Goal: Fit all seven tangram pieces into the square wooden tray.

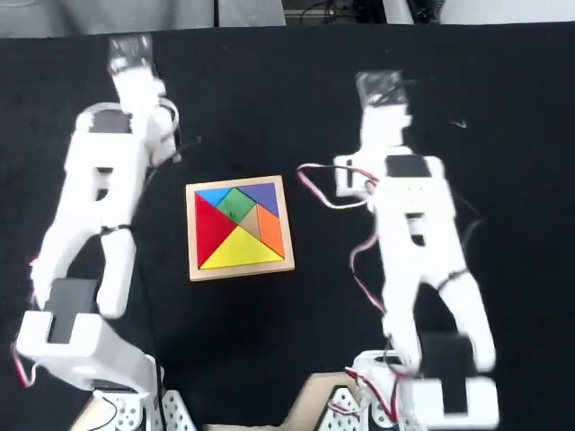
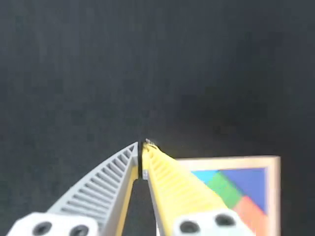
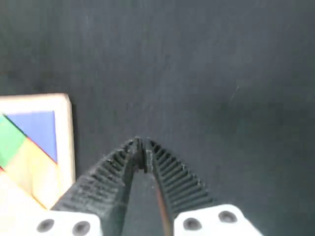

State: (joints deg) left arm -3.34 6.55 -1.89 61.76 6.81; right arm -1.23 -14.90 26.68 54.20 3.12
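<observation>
The square wooden tray [image 1: 239, 182] lies on the black table between the two arms. Inside it, fitted flat, are a red triangle [image 1: 211, 232], a yellow triangle [image 1: 241, 250], an orange piece [image 1: 270, 230], a green piece [image 1: 236, 205], a tan piece [image 1: 251, 223] and two blue pieces [image 1: 262, 194]. My left gripper [image 1: 130, 54] [image 2: 142, 144] is shut and holds nothing, just behind and left of the tray [image 2: 226, 159]. My right gripper [image 1: 377, 87] [image 3: 140, 141] is also shut and empty, behind and right of the tray [image 3: 67, 128].
Both white arms reach forward at either side of the tray, their bases at the table's near edge. Loose red and white cables [image 1: 323, 193] hang off the right arm near the tray's right side. Black cloth surrounds the tray.
</observation>
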